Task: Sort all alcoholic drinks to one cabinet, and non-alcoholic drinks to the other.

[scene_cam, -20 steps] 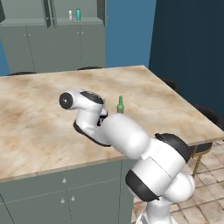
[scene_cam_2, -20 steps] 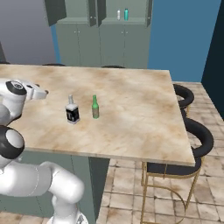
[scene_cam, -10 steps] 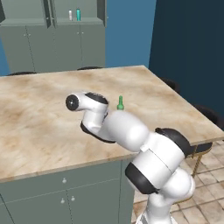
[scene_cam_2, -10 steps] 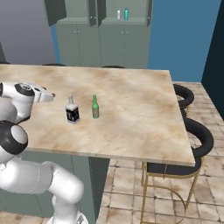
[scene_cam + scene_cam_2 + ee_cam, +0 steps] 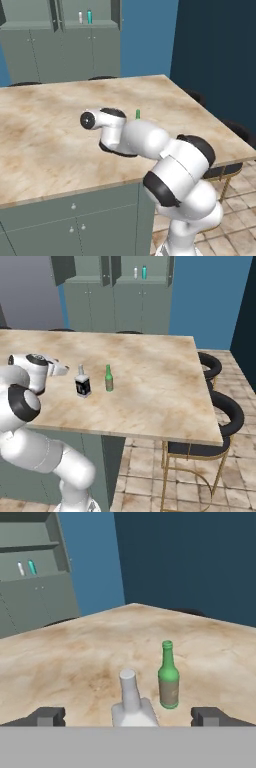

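The alcoholic drinks stand side by side on the marble counter [image 5: 160, 381]: a square clear bottle with a black label [image 5: 82, 384] and a slim green glass bottle [image 5: 108, 379]. My gripper [image 5: 64, 370] hovers low just left of the square bottle, open and holding nothing. In the hand view the square bottle's neck [image 5: 130, 698] rises centred between my spread fingertips [image 5: 48, 716], with the green bottle [image 5: 169, 679] just right of it. My arm hides all but the green bottle's top [image 5: 138, 114]. The non-alcoholic drinks, a white bottle [image 5: 135, 272] and a teal bottle [image 5: 144, 272], stand in the far cabinet.
Grey-green cabinets [image 5: 120, 301] line the back wall, the upper doors open. Two black bar stools [image 5: 224, 411] stand along the counter's right side. Tiled floor lies below the counter's right and front edges.
My hand has swung toward the square bottle, closing most of the gap. The bottles have not moved and the jaws stay wide.
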Controlling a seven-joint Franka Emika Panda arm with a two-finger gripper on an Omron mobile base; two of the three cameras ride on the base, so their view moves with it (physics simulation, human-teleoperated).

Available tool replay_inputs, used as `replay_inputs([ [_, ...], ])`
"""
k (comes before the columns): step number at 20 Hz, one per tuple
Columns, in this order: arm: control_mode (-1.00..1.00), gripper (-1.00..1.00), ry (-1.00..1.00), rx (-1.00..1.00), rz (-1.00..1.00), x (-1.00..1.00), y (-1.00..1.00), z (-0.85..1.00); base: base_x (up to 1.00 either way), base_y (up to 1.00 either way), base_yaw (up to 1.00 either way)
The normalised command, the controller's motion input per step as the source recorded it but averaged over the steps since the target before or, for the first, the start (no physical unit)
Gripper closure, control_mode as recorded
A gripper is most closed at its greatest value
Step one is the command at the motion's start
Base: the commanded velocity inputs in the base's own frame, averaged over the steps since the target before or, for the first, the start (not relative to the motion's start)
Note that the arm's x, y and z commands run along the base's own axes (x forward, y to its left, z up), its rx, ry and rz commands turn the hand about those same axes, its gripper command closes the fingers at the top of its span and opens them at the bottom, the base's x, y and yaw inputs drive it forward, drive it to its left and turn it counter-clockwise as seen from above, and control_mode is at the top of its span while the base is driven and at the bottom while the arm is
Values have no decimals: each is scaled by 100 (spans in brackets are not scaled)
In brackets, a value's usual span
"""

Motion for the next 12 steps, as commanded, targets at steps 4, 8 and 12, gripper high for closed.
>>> replay_inputs([
  [4, -100, -100, 1, 0, 0, 23, -21, -20, 0, 0, 0],
  [8, -100, -100, 2, 0, 0, 34, -16, -11, 0, 0, 0],
  [12, -100, -100, 3, 0, 0, 34, -3, -8, 0, 0, 0],
])
